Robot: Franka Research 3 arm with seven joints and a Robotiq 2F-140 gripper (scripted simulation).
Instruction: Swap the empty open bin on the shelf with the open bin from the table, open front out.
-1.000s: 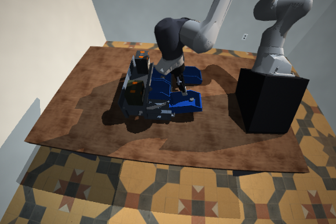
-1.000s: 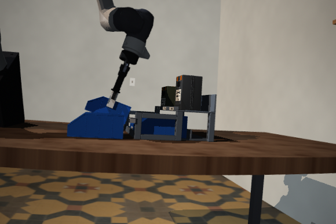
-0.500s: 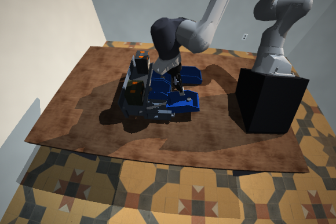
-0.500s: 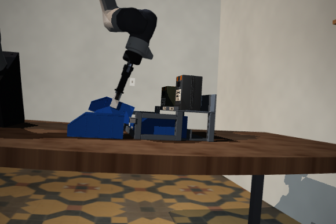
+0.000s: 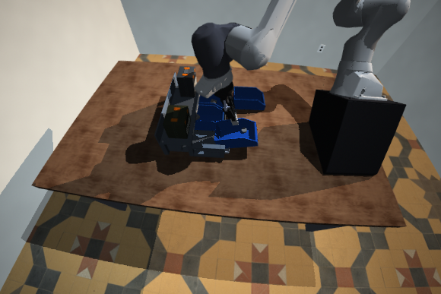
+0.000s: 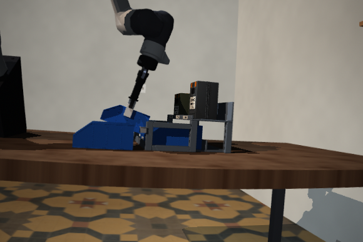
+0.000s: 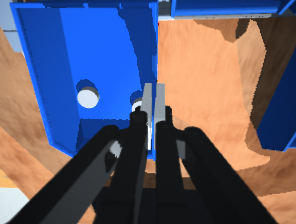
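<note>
My gripper point(image 5: 236, 121) point(image 6: 128, 112) point(image 7: 154, 96) is shut on one side wall of a blue open bin point(image 5: 231, 131) point(image 6: 114, 114) point(image 7: 100, 50). The held bin is off the table at the shelf's front, its front end higher than its rear end. White round parts point(image 7: 88, 97) lie in it; one also shows in the top view point(image 5: 243, 130). The other blue open bin point(image 5: 249, 96) point(image 6: 103, 136) stands flat on the table beside the shelf's front. The grey shelf point(image 5: 210, 150) point(image 6: 193, 136) stands behind. Whether the held bin's rear touches the shelf is hidden.
Another blue bin point(image 5: 210, 110) point(image 6: 178, 135) stands in the shelf beside the place. Two dark boxes with orange marks, the nearer point(image 5: 177, 124) and the farther point(image 5: 186, 86) in the top view, stand on the shelf's upper board. The black robot pedestal point(image 5: 353, 134) is at the right.
</note>
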